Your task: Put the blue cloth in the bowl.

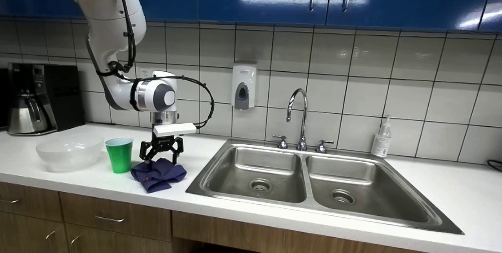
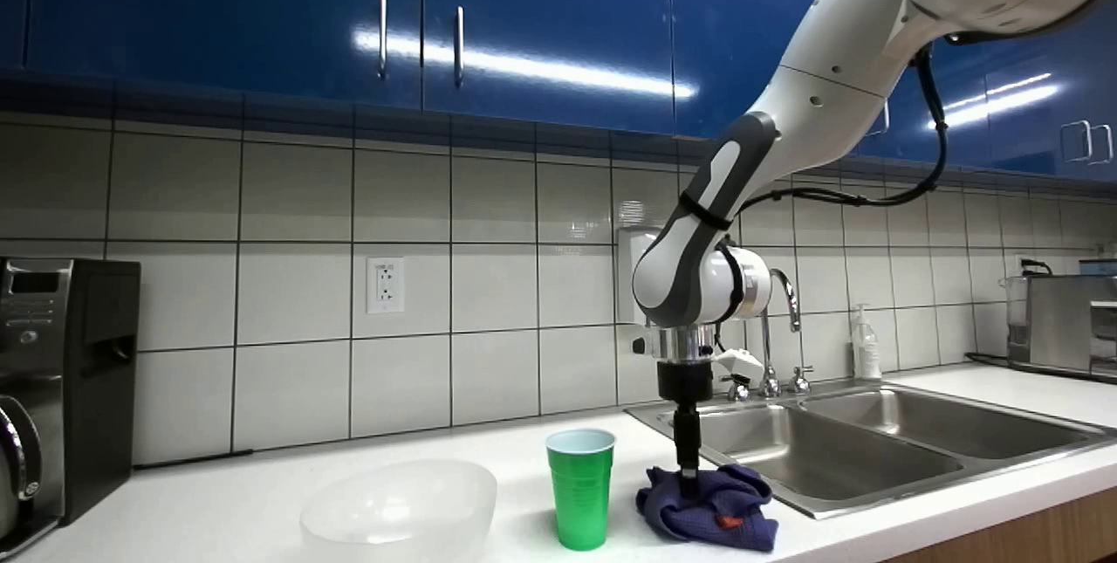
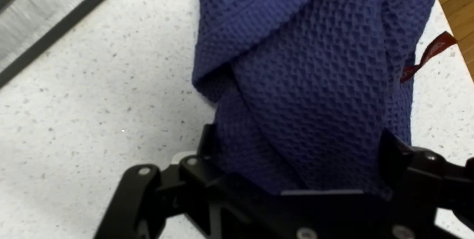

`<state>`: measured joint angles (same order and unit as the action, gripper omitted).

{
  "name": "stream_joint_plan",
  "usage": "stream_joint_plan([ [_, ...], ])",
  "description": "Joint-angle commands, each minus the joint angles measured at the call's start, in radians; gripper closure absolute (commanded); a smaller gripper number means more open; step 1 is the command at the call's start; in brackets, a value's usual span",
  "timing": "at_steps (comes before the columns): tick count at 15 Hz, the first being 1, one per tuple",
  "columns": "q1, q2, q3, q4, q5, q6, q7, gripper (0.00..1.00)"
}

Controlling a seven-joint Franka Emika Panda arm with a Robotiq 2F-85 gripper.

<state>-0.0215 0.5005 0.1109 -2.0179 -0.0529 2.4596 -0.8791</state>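
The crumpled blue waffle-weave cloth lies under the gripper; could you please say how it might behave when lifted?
The blue cloth will probably hang limp, given its loose folds. Its dimpled weave should likely resist slipping. The narrow red tag might dangle, as it juts from the edge.

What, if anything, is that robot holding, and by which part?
Nothing, it seems: the gripper stands open, its fingers wide apart with part of the blue cloth between them, resting on the counter.

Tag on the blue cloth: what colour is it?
Dark red. The tag shows best in the wrist view, sticking out from the cloth.
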Motion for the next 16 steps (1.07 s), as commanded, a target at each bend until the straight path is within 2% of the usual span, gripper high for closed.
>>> stream_joint_plan([
  [1, -0.009, -0.002, 0.007, -0.005, -0.016, 0.000, 0.013, 0.00],
  [12, 0.010, 0.016, -0.009, -0.025, -0.092, 0.005, 0.031, 0.00],
  [13, 0.008, 0.018, -0.007, -0.024, -0.096, 0.005, 0.027, 0.25],
  [14, 0.009, 0.018, -0.008, -0.024, -0.101, 0.007, 0.029, 0.28],
  [16, 0.010, 0.016, -0.008, -0.025, -0.109, 0.009, 0.030, 0.44],
])
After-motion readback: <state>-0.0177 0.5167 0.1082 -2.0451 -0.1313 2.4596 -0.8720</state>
